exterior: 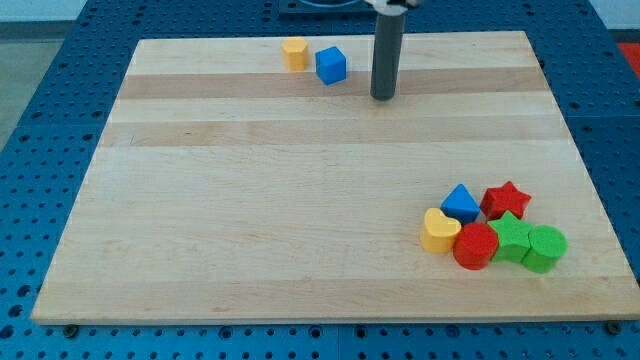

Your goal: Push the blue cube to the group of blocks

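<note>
The blue cube (331, 65) sits near the view's top, just right of a yellow block (294, 53). My tip (383, 97) is on the board to the right of the blue cube and slightly below it, apart from it. The group of blocks lies at the view's bottom right: a blue triangular block (461, 203), a red star (505, 199), a yellow heart (439, 230), a red block (475, 246), a green star (512, 237) and a green block (545, 248).
The wooden board (300, 200) rests on a blue perforated table (40, 120). The group sits close to the board's right and bottom edges.
</note>
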